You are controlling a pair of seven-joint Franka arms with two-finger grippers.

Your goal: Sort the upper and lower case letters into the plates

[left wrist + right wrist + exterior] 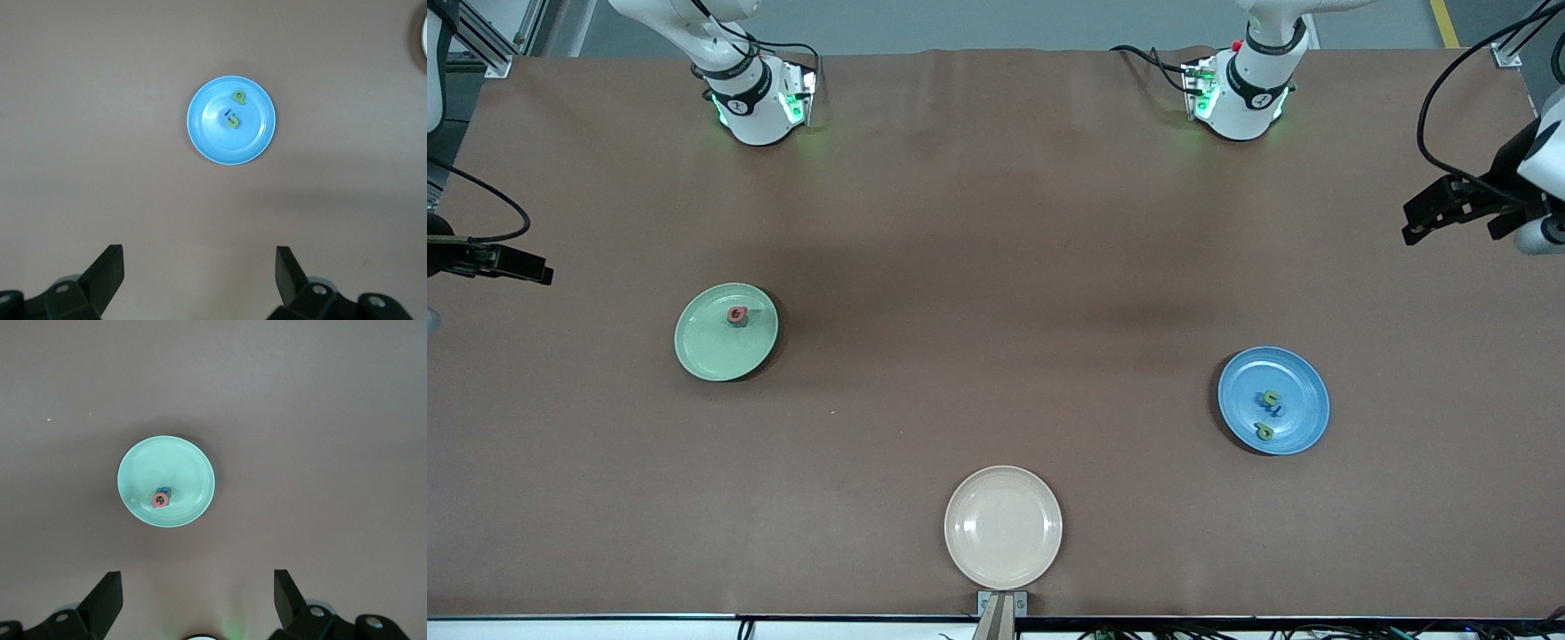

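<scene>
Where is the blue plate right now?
The blue plate sits on the brown table toward the left arm's end, holding a few small letters. In the front view it lies farther from the camera than the cream plate.

The letters on the blue plate are too small to read, as is the pink piece on the green plate. Something blue-green lies hidden under that pink piece. In the left wrist view, a pale plate is cut off at the picture's edge.
</scene>
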